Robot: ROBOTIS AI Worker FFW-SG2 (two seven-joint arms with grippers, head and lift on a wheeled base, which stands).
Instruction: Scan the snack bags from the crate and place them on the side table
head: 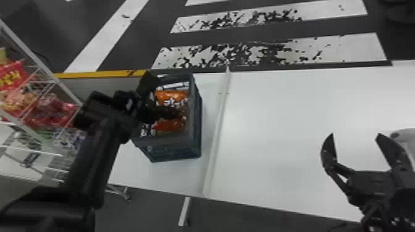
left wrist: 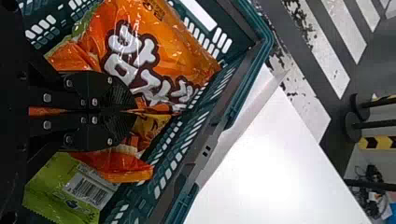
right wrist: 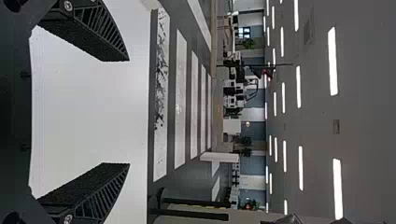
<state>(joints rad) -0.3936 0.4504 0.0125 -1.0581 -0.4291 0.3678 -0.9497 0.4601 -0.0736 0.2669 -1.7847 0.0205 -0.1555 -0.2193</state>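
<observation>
Head view finds the left claw (head: 179, 113) pressed together among orange snack bags (head: 168, 94) inside the crate (head: 174, 151), whose side wall stands near a white ridge (head: 216, 132), counter (head: 278, 129) stretching beyond beneath the spread right claw (head: 355, 135).

Left gripper (head: 175, 113) dips closed, right gripper (head: 355, 138) gapes

The left arm (head: 95, 154) slants in past the table's (head: 278, 123) near left side, wrist bent, flat fingers together, pointing down and to the right. The right arm (head: 404, 200) holds its gripper above the table's near right part, fingers spread wide, pointing toward the far edge.
</observation>
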